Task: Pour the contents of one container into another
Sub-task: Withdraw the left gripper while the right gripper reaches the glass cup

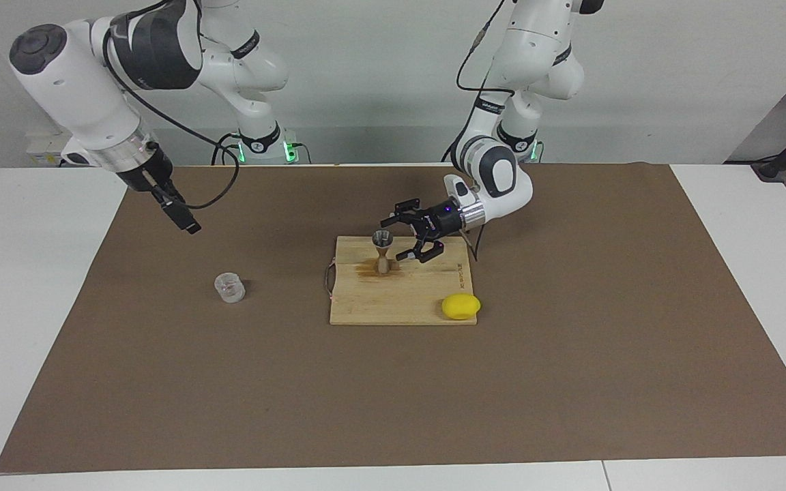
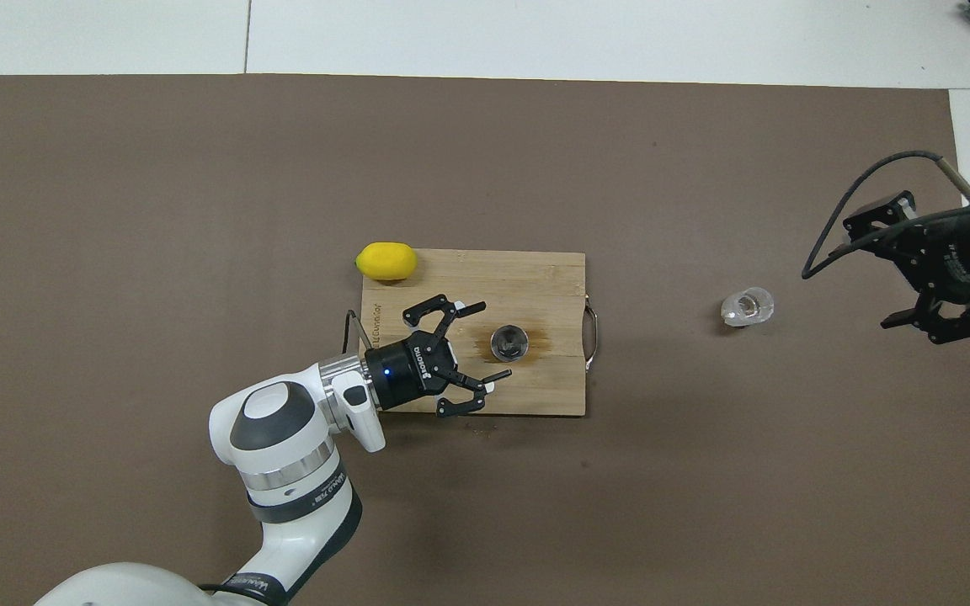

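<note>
The silvery hourglass jigger (image 1: 383, 251) stands upright on a wooden cutting board (image 1: 400, 303), on a dark wet stain. It also shows in the overhead view (image 2: 508, 342). My left gripper (image 1: 395, 240) is open, low and level beside the jigger, its fingertips reaching to either side of it without closing on it; it also shows from above (image 2: 493, 341). The clear ridged glass cup (image 1: 230, 287) stands on the brown mat toward the right arm's end (image 2: 747, 306). My right gripper (image 1: 181, 218) hangs open and empty in the air beside the cup (image 2: 871, 273).
A yellow lemon (image 1: 461, 306) lies at the board's corner farthest from the robots, toward the left arm's end (image 2: 386, 261). The board (image 2: 535, 278) has a metal handle on its edge toward the cup. A brown mat (image 1: 570, 382) covers the white table.
</note>
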